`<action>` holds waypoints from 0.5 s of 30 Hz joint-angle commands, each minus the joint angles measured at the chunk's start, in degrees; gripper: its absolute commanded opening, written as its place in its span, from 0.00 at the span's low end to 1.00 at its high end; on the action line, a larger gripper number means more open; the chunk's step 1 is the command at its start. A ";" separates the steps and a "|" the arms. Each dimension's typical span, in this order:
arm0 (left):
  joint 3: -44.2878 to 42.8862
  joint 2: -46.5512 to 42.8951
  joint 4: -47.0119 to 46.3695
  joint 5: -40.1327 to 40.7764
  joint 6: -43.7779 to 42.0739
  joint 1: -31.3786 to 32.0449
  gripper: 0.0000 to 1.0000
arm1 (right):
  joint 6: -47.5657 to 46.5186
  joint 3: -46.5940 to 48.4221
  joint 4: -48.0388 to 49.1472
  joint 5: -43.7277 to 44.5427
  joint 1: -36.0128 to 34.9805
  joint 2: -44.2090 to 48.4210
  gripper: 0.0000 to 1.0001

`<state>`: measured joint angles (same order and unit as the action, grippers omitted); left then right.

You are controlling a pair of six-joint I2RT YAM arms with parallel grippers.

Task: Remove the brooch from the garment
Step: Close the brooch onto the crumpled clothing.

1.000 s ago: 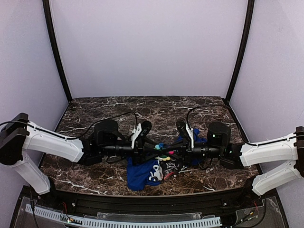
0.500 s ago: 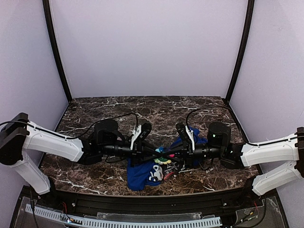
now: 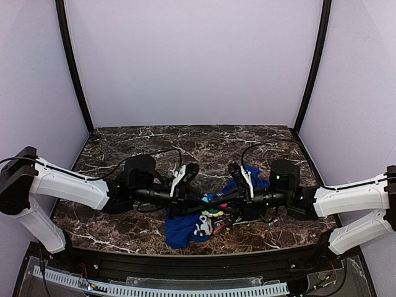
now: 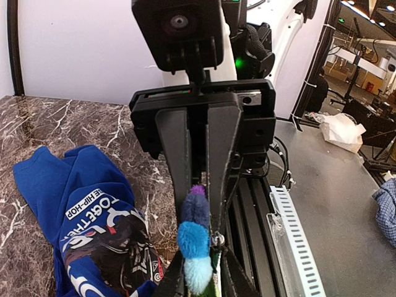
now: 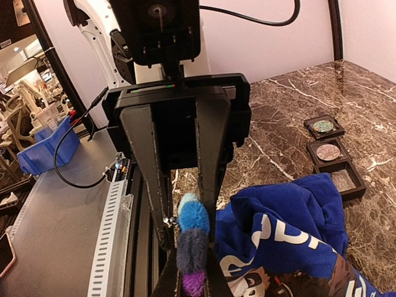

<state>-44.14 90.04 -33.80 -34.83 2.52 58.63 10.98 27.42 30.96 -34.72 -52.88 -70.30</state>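
Observation:
The brooch (image 3: 212, 204) is a small fuzzy multicoloured pin held between both grippers' tips, just above the blue printed garment (image 3: 182, 226). In the left wrist view the brooch (image 4: 195, 238) shows purple, blue, pale blue and green, with a metal pin at its side, and the garment (image 4: 68, 204) lies apart to its left. My left gripper (image 3: 206, 200) and right gripper (image 3: 218, 202) meet tip to tip, both shut on the brooch. In the right wrist view the brooch (image 5: 193, 226) sits beside the garment (image 5: 291, 229). It is no longer pinned to the cloth.
Three small dark square trays (image 5: 328, 151) lie in a row on the marble table (image 3: 204, 145) beyond the garment. A black rail (image 3: 198, 263) and a white slotted strip (image 3: 161, 286) run along the near edge. Cables loop behind both wrists.
Both grippers have edged a little closer together and slightly lower, with the brooch between them. The garment has barely shifted.

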 commanded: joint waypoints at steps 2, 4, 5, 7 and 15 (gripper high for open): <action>-1.89 0.09 1.41 -0.74 -0.84 0.34 0.21 | -0.09 1.76 1.13 1.69 -0.56 -1.16 0.00; -1.91 -0.01 1.53 -0.68 -0.85 0.34 0.21 | 0.03 1.85 1.33 1.67 -0.56 -1.47 0.00; -1.87 -0.12 1.54 -0.68 -0.88 0.34 0.20 | 0.08 1.86 1.38 1.67 -0.55 -1.57 0.00; -1.83 -0.27 1.59 -0.61 -0.88 0.34 0.20 | 0.13 1.90 1.38 1.67 -0.63 -1.68 0.00; -1.81 -0.06 1.41 0.04 -0.79 0.39 0.11 | 0.35 1.72 1.46 1.14 -0.60 -1.11 0.00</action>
<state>-44.64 90.11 -31.83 -34.50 1.80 58.61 11.07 27.75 30.76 -34.87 -52.88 -71.26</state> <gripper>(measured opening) 0.126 0.063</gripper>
